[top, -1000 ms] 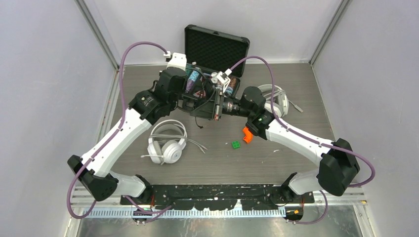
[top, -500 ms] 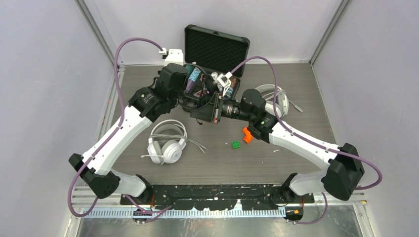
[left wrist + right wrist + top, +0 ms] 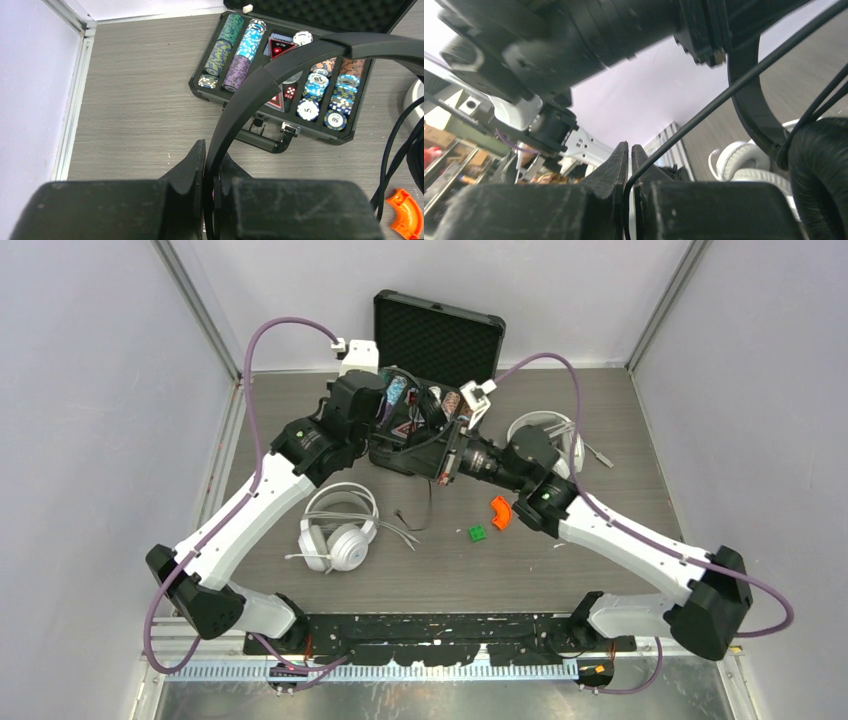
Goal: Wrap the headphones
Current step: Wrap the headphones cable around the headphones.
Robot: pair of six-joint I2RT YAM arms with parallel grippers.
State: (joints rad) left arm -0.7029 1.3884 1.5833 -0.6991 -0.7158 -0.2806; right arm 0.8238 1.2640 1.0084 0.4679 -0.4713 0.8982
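The black headphones (image 3: 412, 443) hang above the table between both arms. My left gripper (image 3: 207, 150) is shut on their black headband (image 3: 300, 52), which arches up and to the right. My right gripper (image 3: 630, 150) is shut on the thin black cable (image 3: 724, 95), which runs up past a black ear cup (image 3: 819, 170). In the top view the cable's loose end (image 3: 430, 510) trails down to the table. One white pair of headphones (image 3: 338, 530) lies front left with its cable spread out. Another white pair (image 3: 552, 435) lies back right, partly hidden by my right arm.
An open black case (image 3: 280, 145) with poker chips stands at the back under the grippers, its lid (image 3: 437, 335) upright. An orange curved piece (image 3: 499, 512) and a green brick (image 3: 478, 533) lie on the table near my right forearm. Walls close in left, right and back.
My right gripper has closed tighter on the black cable and moved up, drawing it out. The cable's loose end now reaches the table. The left arm barely shifted.
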